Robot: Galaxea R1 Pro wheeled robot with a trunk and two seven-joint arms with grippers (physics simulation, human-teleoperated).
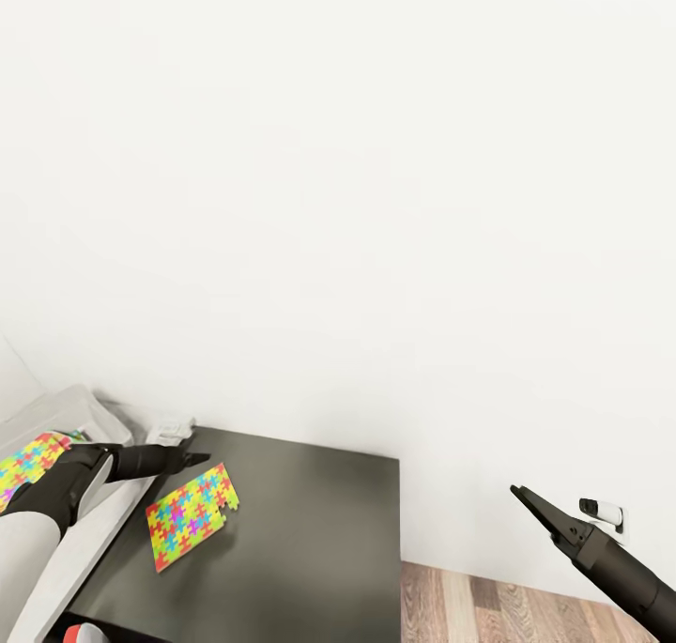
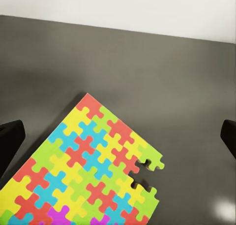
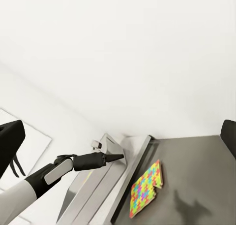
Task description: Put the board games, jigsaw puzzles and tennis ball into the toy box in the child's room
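So one jigsaw puzzle (image 1: pixel 191 516) lies flat on the dark table (image 1: pixel 310 549), left end effector (image 1: pixel 192 458) hovering over it, wide open, empty. Second puzzle (image 1: pixel 28 463) sits in the toy box (image 1: pixel 80 406). Right end effector (image 1: pixel 528 502) looks open too.

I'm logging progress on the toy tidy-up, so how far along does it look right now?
One jigsaw puzzle already lies in the toy box. In hand: the left gripper is open and empty above the second puzzle, which lies flat on the dark table. The right gripper hangs idle off the table's edge. The board games and tennis ball cannot be judged from these views.
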